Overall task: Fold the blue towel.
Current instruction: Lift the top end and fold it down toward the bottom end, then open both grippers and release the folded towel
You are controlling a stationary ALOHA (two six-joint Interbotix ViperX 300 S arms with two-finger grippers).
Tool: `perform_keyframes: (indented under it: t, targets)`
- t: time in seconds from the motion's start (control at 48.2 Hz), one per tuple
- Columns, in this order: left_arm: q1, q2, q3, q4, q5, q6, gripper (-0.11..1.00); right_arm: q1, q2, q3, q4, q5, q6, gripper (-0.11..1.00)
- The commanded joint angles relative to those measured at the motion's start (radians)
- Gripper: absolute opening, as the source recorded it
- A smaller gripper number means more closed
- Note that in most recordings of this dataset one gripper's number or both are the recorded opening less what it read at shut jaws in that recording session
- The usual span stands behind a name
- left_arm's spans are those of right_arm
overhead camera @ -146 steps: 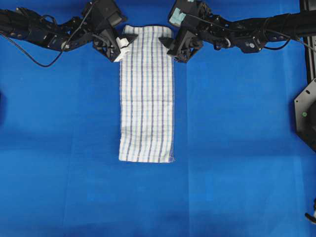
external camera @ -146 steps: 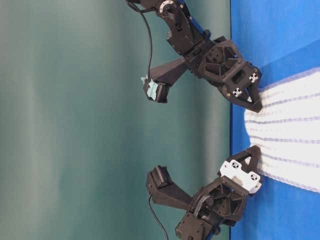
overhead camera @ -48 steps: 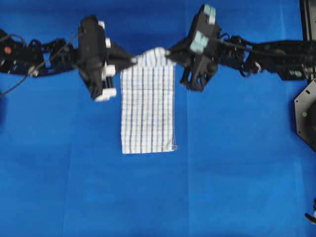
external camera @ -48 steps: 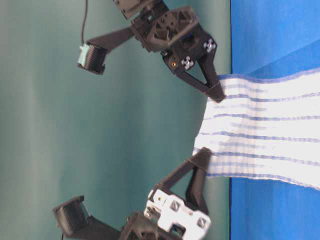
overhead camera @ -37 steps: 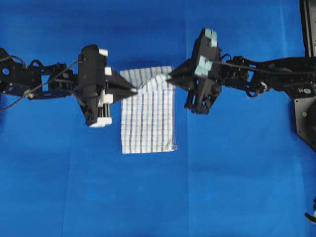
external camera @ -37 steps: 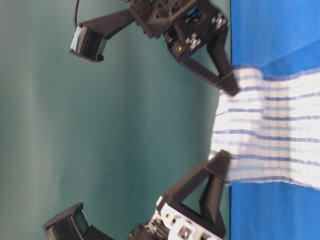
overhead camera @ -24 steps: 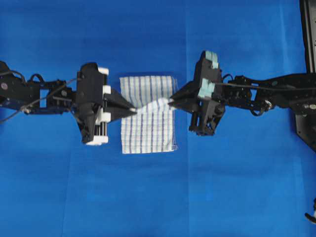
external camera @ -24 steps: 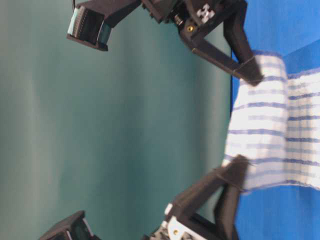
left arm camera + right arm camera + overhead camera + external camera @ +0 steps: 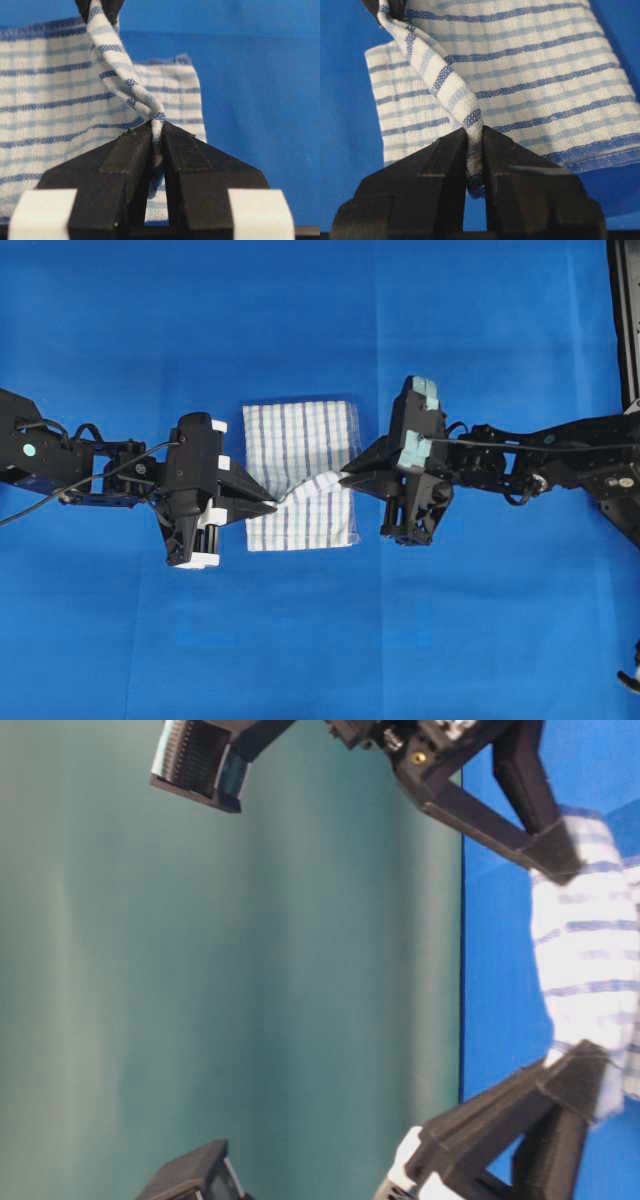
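Blue fabric covers the one table (image 9: 300,640) seen from overhead, and a single blue towel (image 9: 300,435), white with thin dark-blue and light-blue stripes, is laid near its centre. Two arms are counted, one reaching in from nine o'clock and one from three o'clock. The left gripper (image 9: 272,505) is pressed together on one corner of the towel's raised edge, at about eight o'clock of the cloth, and the right gripper (image 9: 345,478) is clamped on the opposite corner, at about three o'clock of the cloth. Between the two pinch points the lifted edge is stretched as a twisted band above the lower layer, which is spread flat on the covering. In the left wrist view the cloth (image 9: 60,95) is seen nipped between two black fingers (image 9: 127,155), with the band rising toward twelve o'clock, where the tips of the other gripper are glimpsed. In the right wrist view the same arrangement is shown, the striped edge (image 9: 465,107) squeezed between two dark fingers (image 9: 445,160). At table level the towel (image 9: 585,960) is seen hanging between the two pairs of tips, with a green backdrop (image 9: 250,970) behind.
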Motion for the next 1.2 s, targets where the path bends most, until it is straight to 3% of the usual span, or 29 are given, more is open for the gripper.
perform_keyframes:
  t: [0.0,0.664,0.81,0.934,0.976,1.08,1.184]
  targets:
    - [-0.008,0.000,-0.011,0.002,-0.006,-0.011,0.04,0.011,0.000,-0.020,0.009,-0.021,-0.002,0.01]
    - [-0.011,0.011,0.002,0.002,0.002,-0.012,0.04,0.060,0.052,-0.040,0.083,-0.025,-0.002,0.04]
    - [-0.011,0.012,0.003,0.000,0.002,-0.014,0.04,0.060,0.063,-0.043,0.089,-0.025,-0.002,0.15]
    - [-0.015,0.011,0.002,0.002,0.002,-0.014,0.06,0.060,0.063,-0.043,0.109,-0.025,-0.002,0.43]
    - [-0.018,0.011,0.000,0.000,0.002,-0.014,0.12,0.060,0.063,-0.043,0.110,-0.025,-0.003,0.54]
    - [-0.040,0.005,-0.005,0.000,0.002,-0.018,0.41,0.061,0.057,-0.043,0.110,-0.026,-0.011,0.82]
    - [-0.051,-0.018,-0.002,0.002,0.002,-0.020,0.73,0.061,0.031,-0.041,0.100,-0.028,-0.031,0.89]
